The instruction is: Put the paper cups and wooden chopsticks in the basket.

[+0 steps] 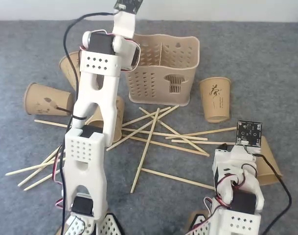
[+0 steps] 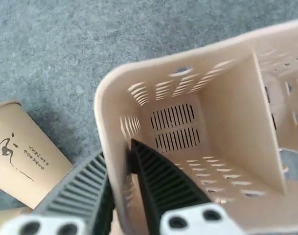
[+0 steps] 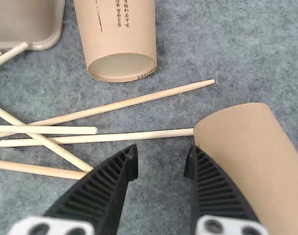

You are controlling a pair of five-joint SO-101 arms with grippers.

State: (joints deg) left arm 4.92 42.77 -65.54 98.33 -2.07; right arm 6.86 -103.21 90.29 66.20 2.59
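- The leftmost paper cup [image 1: 43, 99] lies on its side on the grey tabletop [image 1: 266, 58]. A second cup [image 1: 69, 66] lies farther back, just left of the basket.
- The left gripper [image 2: 118, 152] sits at the basket's left end. Its gap is narrow, with one finger inside the basket and one outside, closed over the wall.
- The basket [image 1: 161, 68] stands upright at the back centre. The compartment under the left gripper holds nothing.
- The wooden chopsticks [image 1: 153, 132] lie scattered and crossed on the tabletop in front of the basket, from the far left across to the right arm.
- The cup beside the basket [image 1: 216, 98] is just right of it, its base toward the right arm.
- The right gripper [image 3: 162, 152] hangs moderately open over bare tabletop and grips nothing.
- The right-hand cup [image 3: 251, 156] lies on its side just beside one finger of that gripper.
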